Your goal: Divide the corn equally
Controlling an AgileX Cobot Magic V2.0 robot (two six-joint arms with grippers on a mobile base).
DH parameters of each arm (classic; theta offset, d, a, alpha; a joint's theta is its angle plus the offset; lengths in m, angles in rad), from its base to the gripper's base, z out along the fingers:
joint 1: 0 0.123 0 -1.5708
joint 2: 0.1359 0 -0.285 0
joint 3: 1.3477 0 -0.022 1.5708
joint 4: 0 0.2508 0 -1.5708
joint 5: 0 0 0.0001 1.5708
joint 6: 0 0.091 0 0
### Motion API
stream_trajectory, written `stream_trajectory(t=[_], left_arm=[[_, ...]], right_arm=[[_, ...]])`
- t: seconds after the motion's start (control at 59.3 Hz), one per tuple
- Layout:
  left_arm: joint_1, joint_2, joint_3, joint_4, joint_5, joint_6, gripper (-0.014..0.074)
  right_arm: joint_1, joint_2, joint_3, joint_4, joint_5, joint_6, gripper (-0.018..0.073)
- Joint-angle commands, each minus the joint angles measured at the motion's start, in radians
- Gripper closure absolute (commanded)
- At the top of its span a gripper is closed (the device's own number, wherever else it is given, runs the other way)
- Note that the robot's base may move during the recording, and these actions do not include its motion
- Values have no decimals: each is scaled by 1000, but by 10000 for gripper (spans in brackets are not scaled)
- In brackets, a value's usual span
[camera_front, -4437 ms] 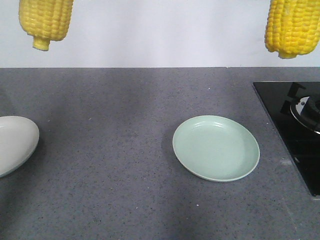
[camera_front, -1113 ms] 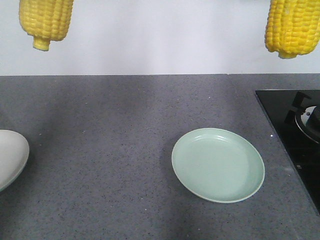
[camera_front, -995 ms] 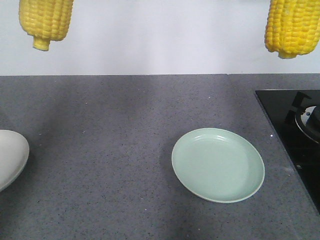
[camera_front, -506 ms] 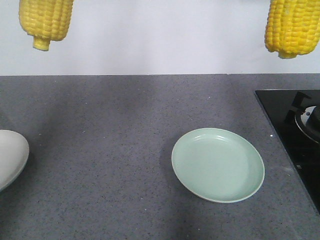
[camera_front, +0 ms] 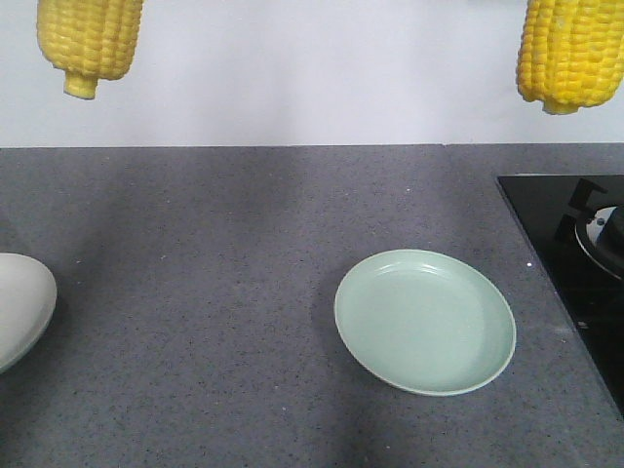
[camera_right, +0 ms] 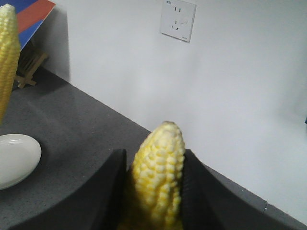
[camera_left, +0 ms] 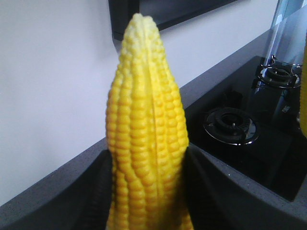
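Two corn cobs are aloft, none plated: the left gripper (camera_left: 148, 191) is clamped on the left cob (camera_front: 90, 44) at 10 o'clock, the right gripper (camera_right: 153, 191) on the right cob (camera_front: 571, 51) at 2 o'clock. Both the green plate (camera_front: 425, 321) at 5 o'clock and the white plate (camera_front: 21, 304) at 9 o'clock hold nothing, so both placements remain. Since the earliest frame, the plates appear shifted in view; the cobs have not.
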Motion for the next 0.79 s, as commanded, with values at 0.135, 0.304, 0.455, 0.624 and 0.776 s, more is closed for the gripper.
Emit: stream_trajectory(t=[0.135, 0.304, 0.455, 0.624, 0.776], left_arm=[[0, -26, -24, -34, -63, -6, 604], [0, -26, -24, -34, -63, -6, 604], [0, -26, -24, -34, -63, -6, 604], [0, -26, -24, -34, -63, -6, 604], [0, -26, -24, -34, -63, -6, 604]], right_arm=[[-7, -2, -16, 25, -4, 11, 565], [-7, 48, 61, 76, -4, 58, 565], [-5, 88, 264, 126, -4, 7, 565], [-6, 137, 512, 124, -30, -110, 565], [-6, 187, 677, 129, -141, -222, 563]])
